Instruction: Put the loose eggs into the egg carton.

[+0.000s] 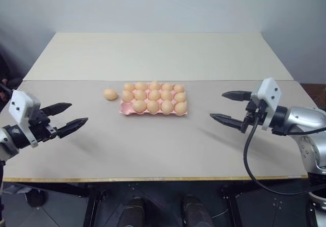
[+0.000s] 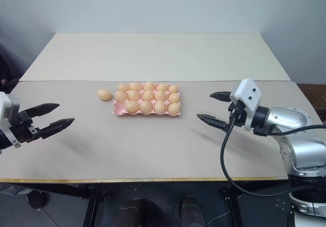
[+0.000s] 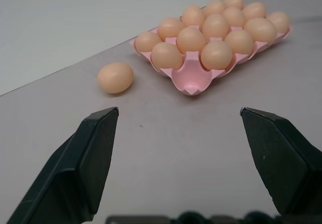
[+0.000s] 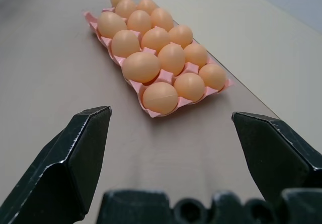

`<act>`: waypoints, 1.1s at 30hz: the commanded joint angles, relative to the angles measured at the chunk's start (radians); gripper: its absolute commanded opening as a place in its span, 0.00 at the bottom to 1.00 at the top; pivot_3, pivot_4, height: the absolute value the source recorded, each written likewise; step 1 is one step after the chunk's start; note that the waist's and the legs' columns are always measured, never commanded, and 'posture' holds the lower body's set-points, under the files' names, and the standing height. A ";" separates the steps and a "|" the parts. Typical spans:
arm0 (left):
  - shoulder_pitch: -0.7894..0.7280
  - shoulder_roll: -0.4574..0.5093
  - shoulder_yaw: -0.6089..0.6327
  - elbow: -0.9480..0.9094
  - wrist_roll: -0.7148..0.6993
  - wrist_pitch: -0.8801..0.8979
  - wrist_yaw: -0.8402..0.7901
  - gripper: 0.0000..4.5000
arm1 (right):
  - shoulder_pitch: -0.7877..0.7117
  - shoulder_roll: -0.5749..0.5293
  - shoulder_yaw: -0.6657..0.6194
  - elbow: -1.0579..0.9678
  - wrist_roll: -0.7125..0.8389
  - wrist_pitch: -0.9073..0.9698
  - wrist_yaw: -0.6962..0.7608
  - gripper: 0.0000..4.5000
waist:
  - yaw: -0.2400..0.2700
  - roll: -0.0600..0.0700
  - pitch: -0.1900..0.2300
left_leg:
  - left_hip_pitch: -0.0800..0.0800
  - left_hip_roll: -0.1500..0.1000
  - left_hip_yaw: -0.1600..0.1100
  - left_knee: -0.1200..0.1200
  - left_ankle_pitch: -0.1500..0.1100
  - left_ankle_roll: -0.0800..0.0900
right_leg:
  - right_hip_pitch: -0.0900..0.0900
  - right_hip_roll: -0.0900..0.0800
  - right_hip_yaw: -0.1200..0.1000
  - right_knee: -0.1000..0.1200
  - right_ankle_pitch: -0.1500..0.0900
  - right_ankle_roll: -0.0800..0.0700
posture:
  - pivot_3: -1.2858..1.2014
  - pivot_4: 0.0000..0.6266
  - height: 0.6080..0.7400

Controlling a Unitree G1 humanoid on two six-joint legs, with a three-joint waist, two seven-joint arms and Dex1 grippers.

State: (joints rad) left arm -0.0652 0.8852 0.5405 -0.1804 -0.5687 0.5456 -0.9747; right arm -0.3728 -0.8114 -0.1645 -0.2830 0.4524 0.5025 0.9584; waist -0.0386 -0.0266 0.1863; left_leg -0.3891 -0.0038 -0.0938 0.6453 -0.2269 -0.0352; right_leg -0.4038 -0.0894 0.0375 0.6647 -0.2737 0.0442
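1. The left wrist view shows the one vacant corner cup of the egg carton point(image 3: 192, 78); the head views show it too.
2. One loose egg point(image 1: 110, 94) lies mid-frame, just left of the carton, not touching.
3. The left gripper point(image 1: 69, 116), lower left, reaches inward nearly level, fingers spread, empty.
4. The right gripper point(image 1: 227, 106), at right, mirrors it, spread and empty, well apart from the carton.
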 commanded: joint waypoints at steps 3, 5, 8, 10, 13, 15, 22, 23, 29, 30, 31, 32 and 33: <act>-0.141 -0.008 -0.113 0.057 0.074 0.041 0.154 0.94 | -0.026 -0.012 -0.009 -0.013 0.004 -0.018 -0.004 1.00 | 0.003 0.000 0.000 | 0.000 0.000 0.000 0.000 0.000 0.000 | 0.000 0.000 0.000 0.000 0.000 0.000 | 0.52 0.24 1.00; -0.230 -0.037 -0.190 0.121 0.137 0.047 0.233 0.94 | -0.029 -0.012 -0.007 -0.016 0.005 -0.017 -0.006 1.00 | 0.005 0.000 0.000 | 0.000 -0.001 0.000 0.000 0.000 0.000 | 0.001 0.000 0.000 0.000 0.000 0.000 | 0.52 0.24 1.00; -0.346 -0.104 -0.262 0.227 0.195 0.006 0.300 0.94 | -0.034 -0.009 -0.001 -0.015 0.003 -0.019 -0.006 1.00 | 0.005 -0.001 0.000 | 0.000 -0.001 0.000 0.000 0.000 0.000 | 0.000 0.000 0.000 0.000 0.001 0.001 | 0.52 0.24 1.00; -0.430 -0.157 -0.294 0.318 0.236 -0.021 0.360 0.94 | -0.041 -0.008 0.003 -0.014 0.002 -0.020 -0.009 1.00 | 0.003 -0.001 -0.001 | -0.002 -0.001 0.000 0.001 0.000 0.000 | -0.001 0.000 0.000 0.000 0.001 0.001 | 0.52 0.24 1.00; -0.565 -0.238 -0.346 0.510 0.311 -0.124 0.430 0.94 | -0.051 -0.003 0.006 -0.013 0.004 -0.022 -0.017 1.00 | 0.004 -0.001 -0.001 | -0.002 -0.001 0.000 0.002 0.000 0.000 | -0.001 0.000 0.000 0.001 0.001 0.000 | 0.52 0.24 1.00; -0.637 -0.278 -0.364 0.632 0.344 -0.187 0.458 0.94 | -0.054 0.002 0.009 -0.017 0.003 -0.022 -0.024 1.00 | 0.004 -0.002 -0.001 | -0.002 -0.001 0.000 0.002 0.000 0.000 | -0.001 0.000 0.000 0.001 0.001 0.001 | 0.52 0.24 1.00; -0.819 -0.365 -0.400 1.004 0.424 -0.365 0.496 0.94 | -0.044 -0.001 -0.004 -0.042 0.015 -0.015 -0.038 1.00 | 0.000 -0.002 -0.001 | -0.003 -0.002 0.000 0.003 0.000 0.000 | -0.002 -0.001 0.000 0.000 0.001 0.001 | 0.52 0.24 1.00; -0.834 -0.370 -0.403 1.045 0.434 -0.383 0.504 0.94 | -0.039 -0.003 -0.010 -0.047 0.018 -0.013 -0.039 1.00 | -0.001 -0.002 -0.001 | -0.003 -0.002 0.000 0.003 0.000 0.000 | -0.002 -0.001 0.000 0.000 0.001 0.001 | 0.52 0.24 1.00; -0.890 -0.398 -0.404 1.216 0.458 -0.457 0.494 0.94 | -0.021 -0.009 -0.027 -0.066 0.027 -0.006 -0.047 1.00 | -0.001 -0.002 -0.001 | -0.003 -0.003 0.000 0.003 0.000 0.000 | -0.001 -0.001 0.000 0.000 0.001 0.001 | 0.52 0.24 1.00; -0.894 -0.402 -0.402 1.235 0.458 -0.463 0.489 0.94 | -0.021 -0.008 -0.028 -0.069 0.028 -0.005 -0.049 1.00 | 0.000 -0.002 -0.001 | -0.003 -0.003 0.000 0.003 0.000 0.000 | -0.001 -0.002 0.000 0.001 0.001 0.001 | 0.52 0.24 1.00; -0.898 -0.406 -0.399 1.253 0.455 -0.463 0.481 0.94 | -0.020 -0.007 -0.029 -0.072 0.028 -0.004 -0.053 1.00 | 0.000 -0.002 -0.001 | -0.004 -0.003 0.000 0.004 0.000 0.000 | -0.001 -0.002 0.000 0.001 0.001 0.001 | 0.52 0.24 1.00; -0.901 -0.409 -0.399 1.268 0.457 -0.466 0.477 0.94 | -0.020 -0.007 -0.029 -0.073 0.028 -0.004 -0.056 1.00 | -0.001 -0.002 -0.001 | -0.004 -0.003 0.000 0.004 0.000 0.000 | -0.001 -0.002 0.000 0.001 0.001 0.001 | 0.52 0.24 1.00; -0.903 -0.410 -0.404 1.280 0.460 -0.467 0.463 0.94 | -0.020 -0.006 -0.030 -0.076 0.029 -0.003 -0.058 1.00 | -0.001 -0.002 -0.001 | -0.004 -0.004 0.000 0.004 0.000 0.000 | -0.001 -0.002 0.000 0.001 0.001 0.002 | 0.52 0.24 1.00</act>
State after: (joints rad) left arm -0.9374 0.4678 0.1341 1.0903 -0.1166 0.1043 -0.4942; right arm -0.3849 -0.8062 -0.1522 -0.3222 0.4551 0.5027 0.9096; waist -0.0397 -0.0289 0.1851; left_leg -0.3930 -0.0076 -0.0939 0.6496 -0.2268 -0.0351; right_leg -0.4052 -0.0916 0.0370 0.6652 -0.2724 0.0459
